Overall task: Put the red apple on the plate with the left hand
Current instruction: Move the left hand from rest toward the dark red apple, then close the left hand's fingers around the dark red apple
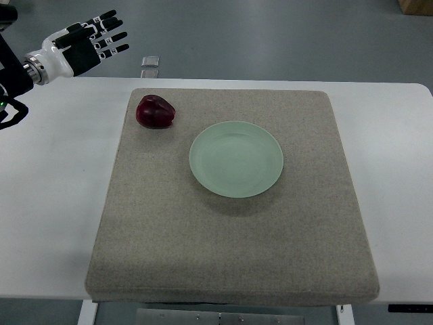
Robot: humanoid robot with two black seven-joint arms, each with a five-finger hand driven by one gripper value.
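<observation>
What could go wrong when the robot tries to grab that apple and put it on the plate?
1. The red apple is round and sits near the mat's far left corner, so a clumsy touch might roll it off onto the table.
2. The left hand is open and far from the apple, so it might come down off-centre.
3. The plate is shallow, so a dropped apple might roll out.

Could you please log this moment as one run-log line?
phase: pre-reach | left hand: open, raised beyond table's far-left edge | red apple: on mat, left of plate | plate: empty | right hand: out of view
</observation>
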